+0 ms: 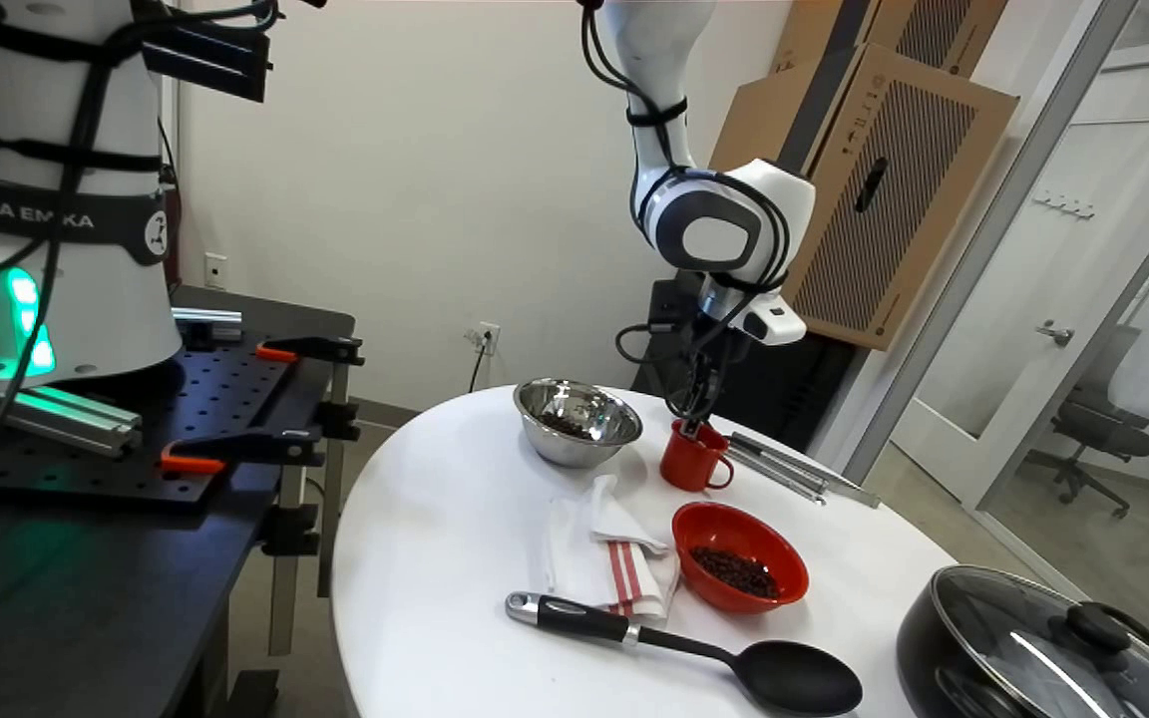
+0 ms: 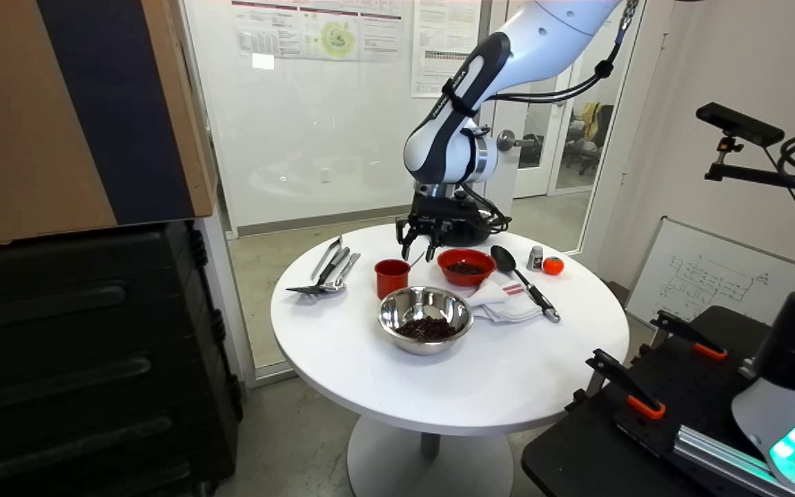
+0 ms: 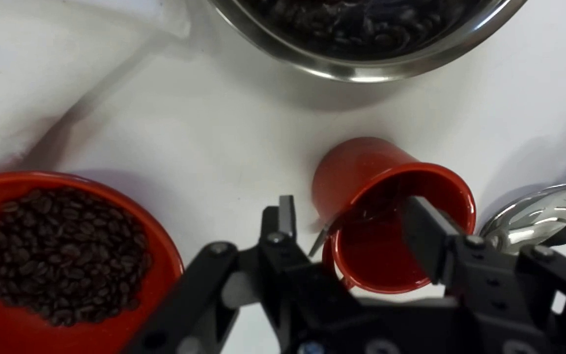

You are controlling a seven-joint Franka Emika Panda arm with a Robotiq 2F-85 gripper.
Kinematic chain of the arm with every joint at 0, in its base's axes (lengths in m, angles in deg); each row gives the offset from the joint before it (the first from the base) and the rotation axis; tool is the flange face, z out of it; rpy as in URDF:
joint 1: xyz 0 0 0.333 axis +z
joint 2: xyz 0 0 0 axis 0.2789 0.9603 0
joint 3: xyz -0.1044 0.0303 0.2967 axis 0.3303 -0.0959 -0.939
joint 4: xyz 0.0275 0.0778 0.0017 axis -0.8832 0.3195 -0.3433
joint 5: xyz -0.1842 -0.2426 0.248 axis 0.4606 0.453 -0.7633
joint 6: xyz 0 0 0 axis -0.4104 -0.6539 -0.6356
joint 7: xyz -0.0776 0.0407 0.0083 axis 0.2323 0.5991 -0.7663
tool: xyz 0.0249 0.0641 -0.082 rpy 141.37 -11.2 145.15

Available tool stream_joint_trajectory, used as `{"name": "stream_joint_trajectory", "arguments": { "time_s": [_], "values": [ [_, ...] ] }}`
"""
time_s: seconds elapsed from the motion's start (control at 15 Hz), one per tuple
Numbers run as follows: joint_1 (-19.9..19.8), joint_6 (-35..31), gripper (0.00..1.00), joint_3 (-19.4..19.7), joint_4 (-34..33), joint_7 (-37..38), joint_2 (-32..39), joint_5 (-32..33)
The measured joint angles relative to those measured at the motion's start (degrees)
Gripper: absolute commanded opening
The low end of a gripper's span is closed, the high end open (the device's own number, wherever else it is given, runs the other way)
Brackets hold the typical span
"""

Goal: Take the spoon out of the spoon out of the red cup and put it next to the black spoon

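Robotiq gripper (image 2: 418, 255) stands above the red cup (image 2: 392, 281), fingers spread well apart and grasping nothing. Seen from the wrist, one finger lines up with the cup's mouth, the other with a spot outside its rim; the thin spoon (image 3: 320, 239) leans out of the cup, its handle between them. Whether either finger touches it is hard to judge from these angles. The cup stands upright on the white table (image 2: 342, 359), near the steel bowl (image 2: 425, 346). The black spoon (image 1: 684, 644) lies near the red bowl (image 1: 739, 529), well apart from the cup. FRANKA EMIKA reads on the dark base band (image 1: 106, 237), a cable (image 1: 63, 217) crossing one letter, and again, smaller, on the arm (image 2: 487, 69). Posters (image 2: 318, 31) and whiteboard (image 2: 711, 269) carry writing too small to read.
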Motion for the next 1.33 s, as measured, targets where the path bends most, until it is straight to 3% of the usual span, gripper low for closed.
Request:
{"name": "stream_joint_trajectory", "arguments": {
  "time_s": [0.07, 0.2, 0.53, 1.33],
  "values": [
    [0.0, 0.0, 0.61, 0.1, -0.1, 0.2, 0.0, -0.1],
    [-0.1, 0.0, 0.36, 0.1, -0.4, 0.4, 0.1, -0.2],
    [0.0, 0.0, 0.01, 0.2, -1.1, 0.5, 0.3, -0.2],
    [0.0, -0.5, 0.01, -0.1, -1.8, 0.5, 0.7, -0.3]
  ]
}}
